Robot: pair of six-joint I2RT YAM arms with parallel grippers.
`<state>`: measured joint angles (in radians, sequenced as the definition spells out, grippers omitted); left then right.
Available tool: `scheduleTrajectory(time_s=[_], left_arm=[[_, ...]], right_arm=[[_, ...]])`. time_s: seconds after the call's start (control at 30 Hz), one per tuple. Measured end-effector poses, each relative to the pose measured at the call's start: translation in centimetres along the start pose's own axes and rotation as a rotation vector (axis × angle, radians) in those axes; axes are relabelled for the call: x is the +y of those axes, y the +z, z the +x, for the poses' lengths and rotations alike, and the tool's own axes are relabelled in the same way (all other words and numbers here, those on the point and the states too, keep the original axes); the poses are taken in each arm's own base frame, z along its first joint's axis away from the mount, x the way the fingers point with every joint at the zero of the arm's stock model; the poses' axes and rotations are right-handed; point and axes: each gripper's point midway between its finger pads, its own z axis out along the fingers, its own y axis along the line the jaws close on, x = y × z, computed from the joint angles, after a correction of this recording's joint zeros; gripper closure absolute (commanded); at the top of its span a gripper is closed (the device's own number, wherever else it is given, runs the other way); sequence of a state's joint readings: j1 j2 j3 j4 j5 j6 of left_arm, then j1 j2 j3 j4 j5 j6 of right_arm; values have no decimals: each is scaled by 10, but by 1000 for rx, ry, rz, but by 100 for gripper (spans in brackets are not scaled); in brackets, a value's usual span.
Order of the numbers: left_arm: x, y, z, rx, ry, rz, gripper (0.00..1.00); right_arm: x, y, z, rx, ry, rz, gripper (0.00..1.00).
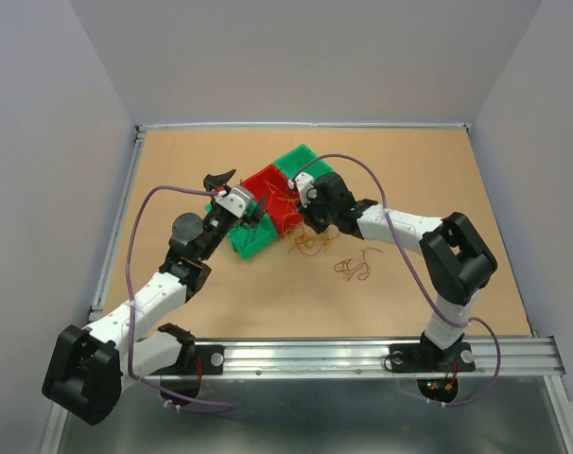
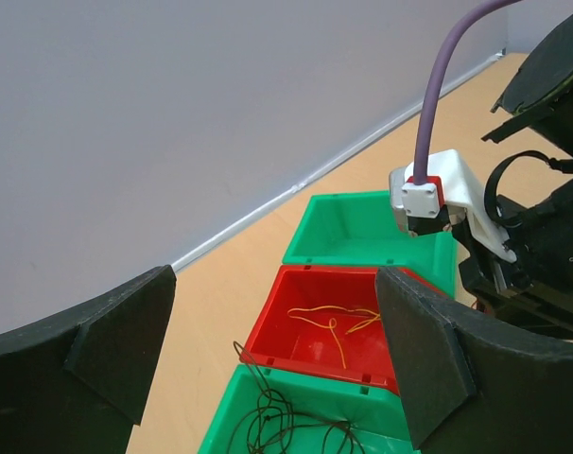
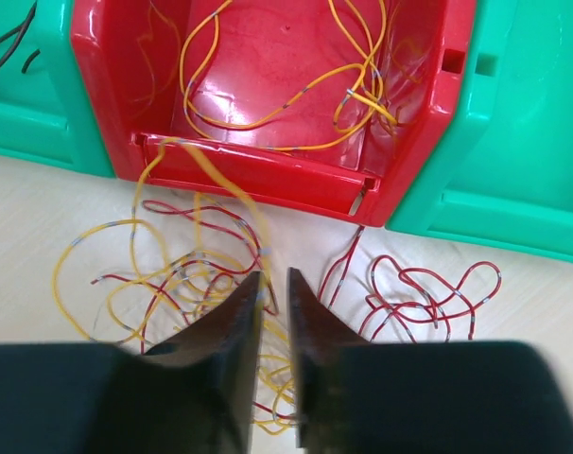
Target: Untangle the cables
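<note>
i see a red bin (image 1: 268, 182) set between a far green bin (image 1: 301, 159) and a near green bin (image 1: 251, 244) (all touching) on the tan table (image 1: 428, 180), metal rail (image 1: 343, 355) at its near edge.

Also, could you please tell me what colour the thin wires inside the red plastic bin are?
Yellow; those thin wires show best in the right wrist view.
</note>
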<state>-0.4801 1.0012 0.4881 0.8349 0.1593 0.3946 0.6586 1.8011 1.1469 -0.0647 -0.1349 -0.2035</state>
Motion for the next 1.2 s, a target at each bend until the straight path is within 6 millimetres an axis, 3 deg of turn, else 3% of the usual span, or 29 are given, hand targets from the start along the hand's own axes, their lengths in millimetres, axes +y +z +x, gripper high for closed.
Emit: scheduleTrajectory(time_s=[0.13, 0.27, 0.43, 0.53, 0.67, 1.0, 1.17, 1.2], left_arm=[[0, 0, 1, 1, 0, -2, 1], [-3, 1, 2, 2, 0, 15, 1], [-28, 2, 6, -5, 11, 149, 1], [-46, 1, 11, -1, 10, 237, 1], [-70, -6, 9, -19, 5, 370, 1], [-100, -34, -30, -171, 41, 573, 1], [-108, -39, -28, -164, 37, 612, 4], [-109, -39, -27, -162, 36, 616, 11]], right_arm=[[1, -3, -2, -5, -9, -7, 99], [14, -28, -8, -49, -16, -60, 99], [40, -104, -44, -260, -56, -148, 99], [56, -161, -67, -444, -92, -186, 99], [67, -199, -81, -576, -110, -210, 99], [62, -195, -77, -564, 1, -188, 99], [56, -191, -76, -553, 58, -154, 99], [54, -190, -76, -552, 71, -145, 99]])
